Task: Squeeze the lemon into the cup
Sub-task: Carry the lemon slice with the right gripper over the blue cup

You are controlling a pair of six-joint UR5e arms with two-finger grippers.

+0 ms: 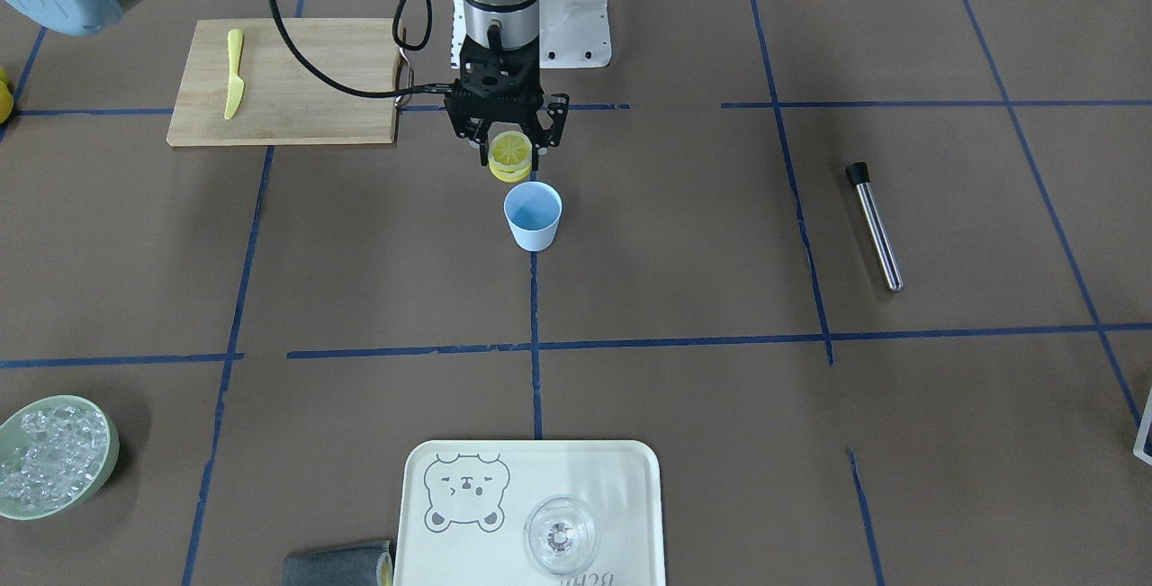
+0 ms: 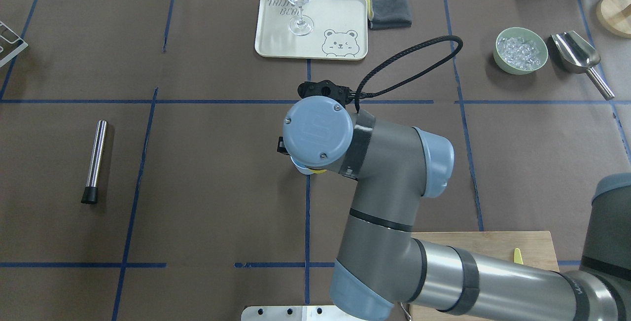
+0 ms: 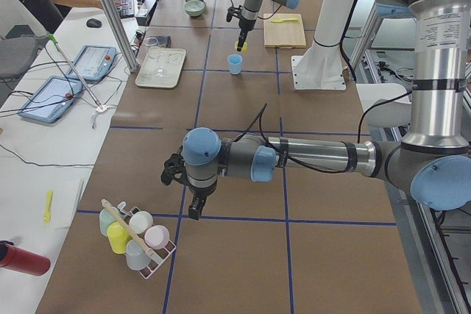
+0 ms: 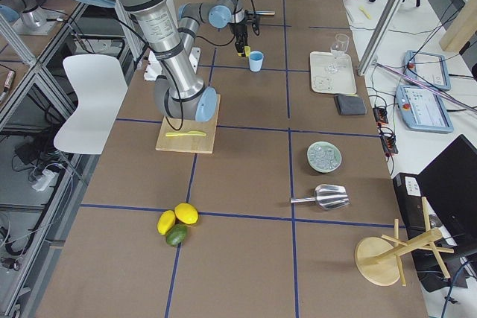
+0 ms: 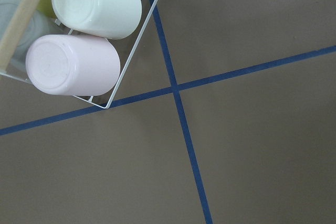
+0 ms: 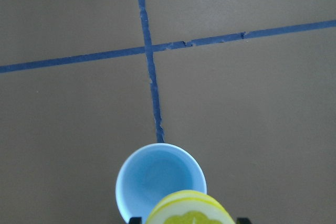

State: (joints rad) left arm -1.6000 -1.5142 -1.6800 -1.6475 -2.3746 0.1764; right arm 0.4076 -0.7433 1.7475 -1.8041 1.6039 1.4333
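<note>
My right gripper (image 1: 510, 147) is shut on the lemon (image 1: 510, 151), a yellow half with its pale segmented cut face turned outward. It holds the lemon in the air just on the robot's side of the cup (image 1: 533, 217), a light blue cup standing upright. In the right wrist view the lemon (image 6: 190, 211) sits at the bottom edge, overlapping the cup's (image 6: 157, 179) near rim. In the overhead view the arm hides most of both. My left gripper (image 3: 193, 207) hangs over the table near a cup rack; I cannot tell whether it is open or shut.
A wooden cutting board (image 1: 306, 82) with a yellow knife (image 1: 234, 73) lies near the robot's base. A metal rod (image 1: 875, 226), a green bowl of ice (image 1: 54, 455), a tray (image 1: 594, 469) with a glass (image 1: 560, 535), and a cup rack (image 3: 136, 237) stand around.
</note>
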